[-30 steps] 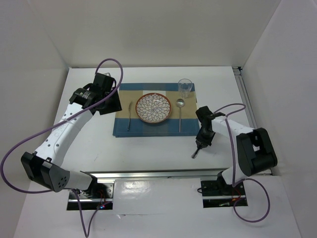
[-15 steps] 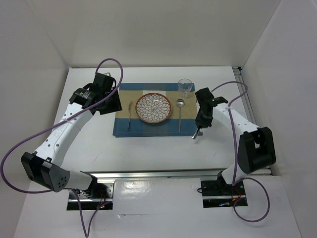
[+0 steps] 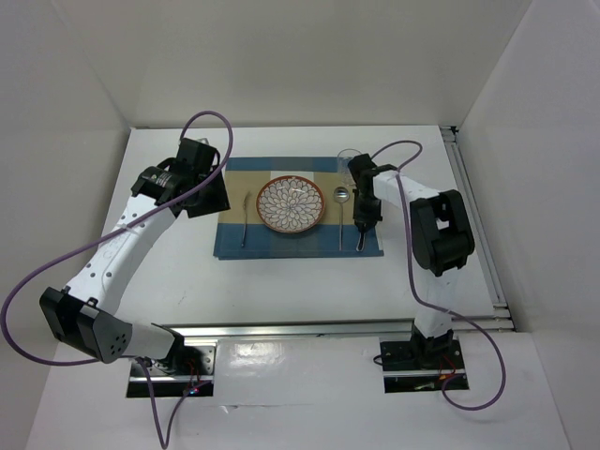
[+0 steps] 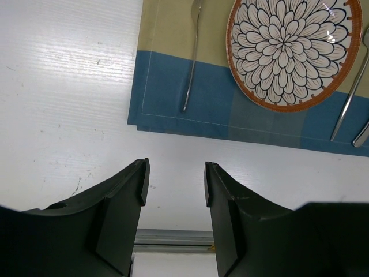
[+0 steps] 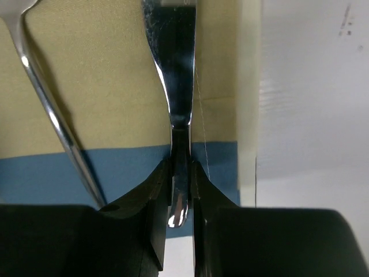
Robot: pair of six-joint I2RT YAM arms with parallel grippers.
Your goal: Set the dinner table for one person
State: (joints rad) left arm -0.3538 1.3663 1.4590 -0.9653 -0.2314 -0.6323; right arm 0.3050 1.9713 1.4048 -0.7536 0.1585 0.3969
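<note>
The white dinner table carries a blue-and-tan placemat with a patterned plate, a fork to its left, a spoon to its right and a glass at the back right. My right gripper is shut on a silver knife, held over the placemat's right edge beside the spoon handle. My left gripper is open and empty above the bare table, left of the placemat; the top view shows it there too.
White walls close the back and both sides. A metal rail runs along the table's right edge and another along the front. The left arm's purple cable arcs over the table's back left.
My right gripper has carried the knife from the bare table at the front right, back and left, to over the placemat's right edge. The left arm has not moved.
</note>
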